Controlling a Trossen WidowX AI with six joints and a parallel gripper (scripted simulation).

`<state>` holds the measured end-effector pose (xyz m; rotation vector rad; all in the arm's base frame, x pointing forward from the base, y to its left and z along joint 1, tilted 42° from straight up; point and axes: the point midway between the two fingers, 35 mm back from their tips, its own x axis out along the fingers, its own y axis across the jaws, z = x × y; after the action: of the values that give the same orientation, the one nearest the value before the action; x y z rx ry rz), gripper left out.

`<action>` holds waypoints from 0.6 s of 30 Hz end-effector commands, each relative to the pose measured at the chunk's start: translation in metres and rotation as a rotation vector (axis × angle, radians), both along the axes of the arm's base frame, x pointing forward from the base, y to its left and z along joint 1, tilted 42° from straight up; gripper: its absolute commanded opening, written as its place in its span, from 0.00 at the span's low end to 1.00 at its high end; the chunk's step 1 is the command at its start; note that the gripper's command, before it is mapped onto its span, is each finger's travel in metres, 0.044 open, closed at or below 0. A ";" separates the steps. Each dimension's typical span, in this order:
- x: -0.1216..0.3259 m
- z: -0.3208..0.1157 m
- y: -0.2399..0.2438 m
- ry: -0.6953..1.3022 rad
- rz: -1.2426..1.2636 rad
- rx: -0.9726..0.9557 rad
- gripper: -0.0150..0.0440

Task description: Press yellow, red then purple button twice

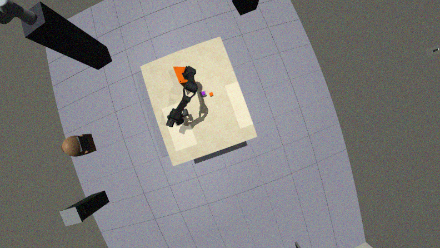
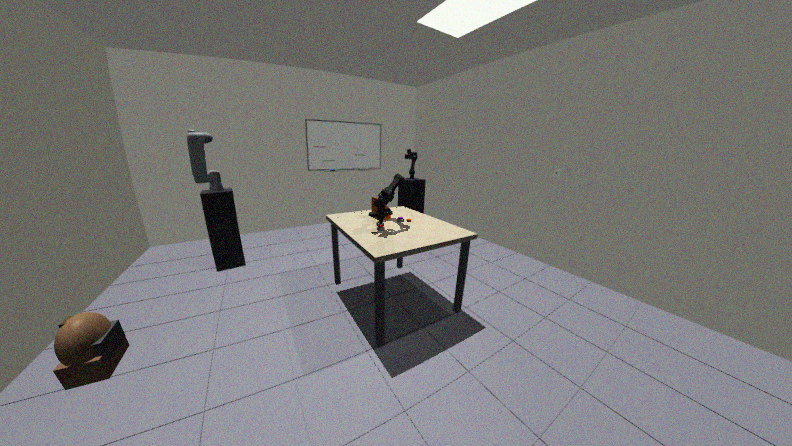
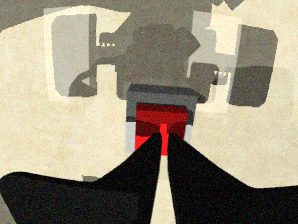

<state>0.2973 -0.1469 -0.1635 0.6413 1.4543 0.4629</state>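
The red button [image 3: 161, 115] sits in a grey housing under my fingertips in the wrist view, and shows small beside the gripper in the exterior view [image 2: 380, 226]. My gripper [image 3: 164, 140] is shut and empty, its tips at or just above the red cap; touch and cap depth cannot be told. The purple button [image 1: 203, 93] [image 2: 400, 218] stands apart, to the right of the arm. The yellow button is not visible in any current view; the arm covers part of the table in the top view.
A small orange piece [image 1: 211, 94] [image 2: 409, 220] lies just right of the purple button; block or button cannot be told. The arm's orange base plate [image 1: 179, 74] is at the back of the table [image 1: 215, 55]. Two pale rectangles [image 1: 240, 106] [image 1: 184, 140] mark the table top.
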 end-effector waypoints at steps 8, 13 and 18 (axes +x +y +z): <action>-0.002 -0.015 0.015 0.009 -0.005 0.013 0.29; -0.002 -0.015 0.016 0.009 -0.005 0.013 0.29; -0.002 -0.015 0.016 0.009 -0.005 0.013 0.29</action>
<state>0.2978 -0.1337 -0.1782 0.6446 1.4542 0.4649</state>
